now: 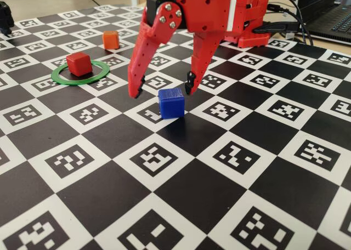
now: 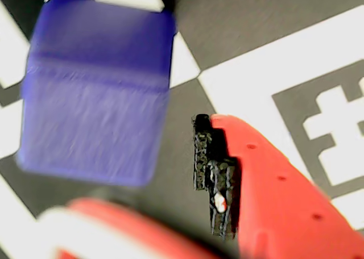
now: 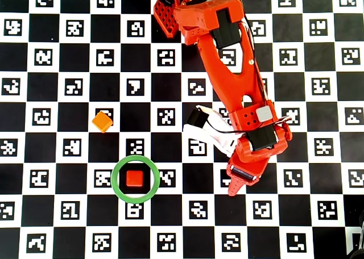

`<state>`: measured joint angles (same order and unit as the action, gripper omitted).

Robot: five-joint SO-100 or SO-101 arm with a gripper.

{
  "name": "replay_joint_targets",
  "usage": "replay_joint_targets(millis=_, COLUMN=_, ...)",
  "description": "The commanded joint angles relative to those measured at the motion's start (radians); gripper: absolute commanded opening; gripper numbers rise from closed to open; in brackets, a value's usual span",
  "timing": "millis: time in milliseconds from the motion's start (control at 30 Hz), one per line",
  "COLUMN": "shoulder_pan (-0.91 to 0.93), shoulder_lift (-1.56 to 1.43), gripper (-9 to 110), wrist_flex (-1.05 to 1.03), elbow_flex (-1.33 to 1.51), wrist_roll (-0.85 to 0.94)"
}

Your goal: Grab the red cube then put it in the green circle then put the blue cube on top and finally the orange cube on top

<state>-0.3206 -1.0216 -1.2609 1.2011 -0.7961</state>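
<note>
A red plastic gripper [image 1: 162, 91] hangs with its jaws spread wide and empty, tips just above a matte blue cube [image 1: 171, 102] resting on a checkerboard mat [image 1: 181, 206] printed with black-and-white square code markers; no readable words. The red cube [image 1: 79, 63] sits inside the thin, flat green ring [image 1: 80, 73]. The orange cube [image 1: 111, 39] stands apart behind it.
</note>
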Motion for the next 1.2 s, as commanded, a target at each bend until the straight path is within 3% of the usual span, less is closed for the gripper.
replay_joint_targets(millis=0, shoulder_pan=-0.012, shoulder_lift=-0.034, gripper=40, wrist_flex=0.029, elbow_flex=0.003, wrist_roll=-0.002)
replay_joint_targets(millis=633, shoulder_pan=0.003, shoulder_lift=-0.023, gripper=36, wrist_flex=0.089, elbow_flex=0.035, wrist_roll=0.023)
replay_joint_targets(millis=1167, shoulder_pan=0.015, shoulder_lift=-0.018, gripper=21, wrist_flex=0.086, elbow_flex=0.037, wrist_roll=0.008)
